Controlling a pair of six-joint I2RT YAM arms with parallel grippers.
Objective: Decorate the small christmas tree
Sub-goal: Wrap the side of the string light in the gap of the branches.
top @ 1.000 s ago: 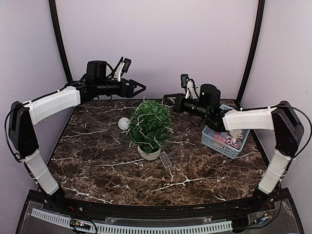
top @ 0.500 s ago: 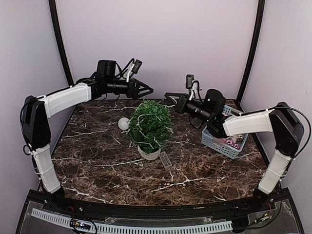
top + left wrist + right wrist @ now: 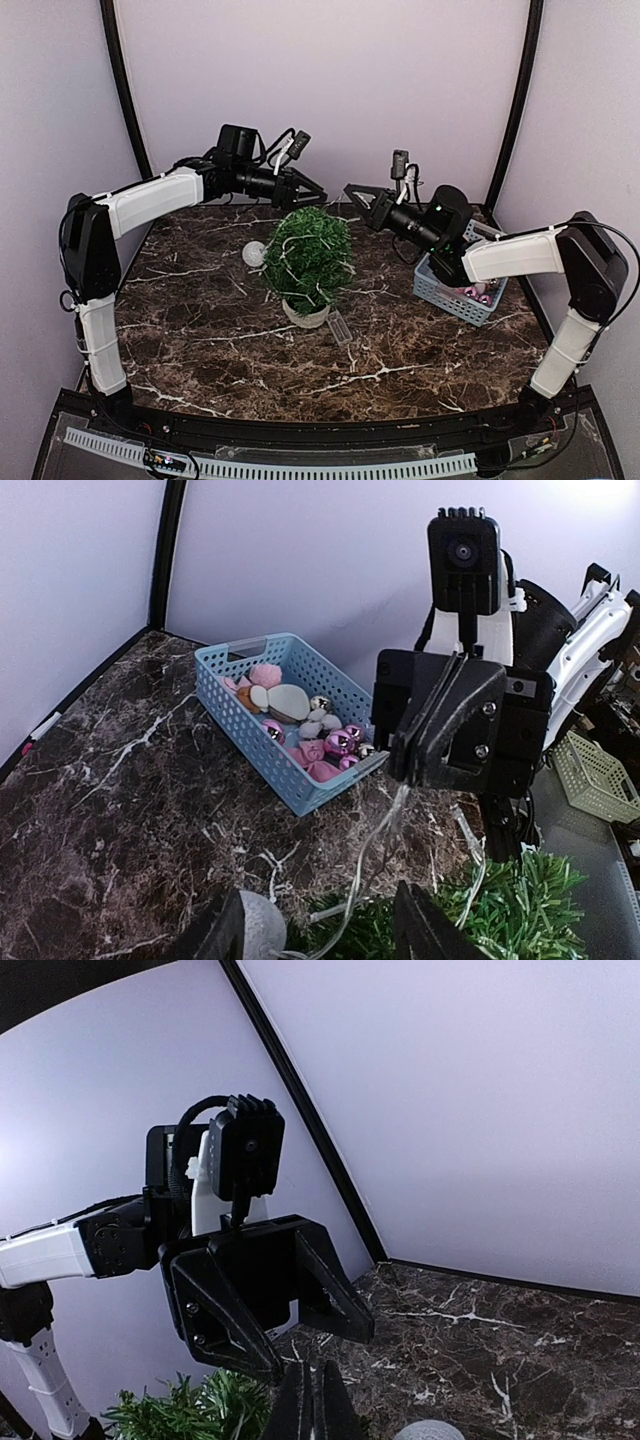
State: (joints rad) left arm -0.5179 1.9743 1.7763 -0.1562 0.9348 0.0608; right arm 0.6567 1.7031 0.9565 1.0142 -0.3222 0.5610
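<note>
Above the far half of the table (image 3: 200, 340), my 2 grippers meet tip to tip over the small christmas tree (image 3: 308, 252), which stands upright in its pale pot (image 3: 305, 316) near the middle, between a white ball (image 3: 254, 252) on its left and the blue basket (image 3: 245, 735) well off to its right. My right gripper (image 3: 350, 190) is clamped shut on a thin pale wire (image 3: 370, 858) that trails down into the branches. My left gripper (image 3: 316, 198) has its jaws apart and grips nothing. I judge the tree light and top-heavy for so small a pot, its needles soft and springy, so a tug on the wire could tip or drag it. If I must steady it, I would take it by the pot or low on the stem, not by the foliage, which would only fold. The top view shows where tree and pot sit but only faintly shows the hanging wire. The left wrist view shows that wire leaving my shut right fingers and running between my own open ones, plus the pink and silver ornaments (image 3: 320, 742) in the basket. The right wrist view confirms the left jaws spread wide.
</note>
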